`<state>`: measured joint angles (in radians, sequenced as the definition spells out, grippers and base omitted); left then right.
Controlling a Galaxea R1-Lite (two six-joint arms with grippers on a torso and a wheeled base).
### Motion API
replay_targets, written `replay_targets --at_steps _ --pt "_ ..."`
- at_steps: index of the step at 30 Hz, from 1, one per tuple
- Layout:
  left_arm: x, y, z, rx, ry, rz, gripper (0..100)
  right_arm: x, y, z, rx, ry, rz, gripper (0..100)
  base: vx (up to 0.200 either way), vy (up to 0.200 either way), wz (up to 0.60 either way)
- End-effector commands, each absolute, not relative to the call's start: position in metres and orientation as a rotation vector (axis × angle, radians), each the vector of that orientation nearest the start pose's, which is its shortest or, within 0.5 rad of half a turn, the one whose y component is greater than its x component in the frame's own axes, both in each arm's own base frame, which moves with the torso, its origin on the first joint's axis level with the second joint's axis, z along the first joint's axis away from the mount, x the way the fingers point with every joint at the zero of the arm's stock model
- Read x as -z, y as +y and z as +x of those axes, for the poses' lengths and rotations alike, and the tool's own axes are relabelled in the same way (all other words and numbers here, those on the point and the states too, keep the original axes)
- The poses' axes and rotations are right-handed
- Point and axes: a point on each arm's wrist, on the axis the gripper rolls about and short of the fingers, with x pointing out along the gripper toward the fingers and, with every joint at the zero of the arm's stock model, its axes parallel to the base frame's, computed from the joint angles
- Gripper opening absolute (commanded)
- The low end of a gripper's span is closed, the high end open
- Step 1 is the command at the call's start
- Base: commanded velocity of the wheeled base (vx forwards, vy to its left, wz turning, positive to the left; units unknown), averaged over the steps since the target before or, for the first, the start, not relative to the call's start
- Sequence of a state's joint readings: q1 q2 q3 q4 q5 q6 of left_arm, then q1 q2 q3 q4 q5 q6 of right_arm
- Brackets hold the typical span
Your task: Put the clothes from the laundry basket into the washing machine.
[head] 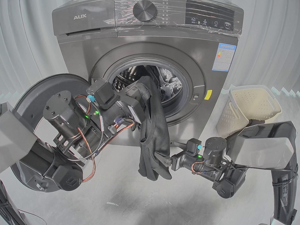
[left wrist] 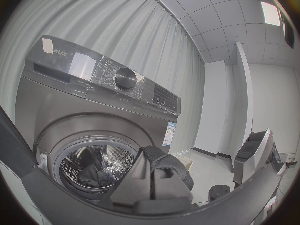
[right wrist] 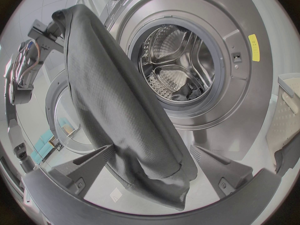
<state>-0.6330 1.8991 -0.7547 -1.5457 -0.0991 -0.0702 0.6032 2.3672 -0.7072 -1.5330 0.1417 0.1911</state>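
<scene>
Your washing machine (head: 93,53) has its door (head: 40,91) swung open to the left, the laundry basket (head: 250,103) stands on the floor to its right, and a dark cloth (right wrist: 187,92) lies in the drum. Your left gripper (head: 140,89) pinches the dark garment (head: 154,132) at the drum mouth. The garment hangs lengthwise straight down, its lower end between the right gripper's (right wrist: 150,147) widely spread fingers.

The laundry basket (head: 231,119) stands right of the washing machine (head: 93,50).
</scene>
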Motion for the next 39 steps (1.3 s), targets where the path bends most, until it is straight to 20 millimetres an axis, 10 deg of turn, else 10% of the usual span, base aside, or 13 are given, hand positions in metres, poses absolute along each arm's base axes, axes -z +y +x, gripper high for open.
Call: replay_targets --at_steps 1,33,34,39 --pt "-0.196 -0.199 0.266 0.742 -0.369 -0.174 0 -0.001 0.227 0.305 -0.756 0.226 0.14 100 0.0 0.0 0.0" --pt "-0.208 -0.198 0.257 0.763 -0.405 -0.187 0 0.005 0.265 0.367 -0.659 0.081 0.15 100 0.0 0.0 0.0" --pt "-0.208 -0.198 0.257 0.763 -0.405 -0.187 0 0.005 0.265 0.367 -0.659 0.081 0.15 0 0.0 0.0 0.0" --pt "-0.206 -0.196 0.258 0.757 -0.398 -0.183 0 0.005 0.264 0.369 -0.651 0.069 0.15 0 0.0 0.0 0.0"
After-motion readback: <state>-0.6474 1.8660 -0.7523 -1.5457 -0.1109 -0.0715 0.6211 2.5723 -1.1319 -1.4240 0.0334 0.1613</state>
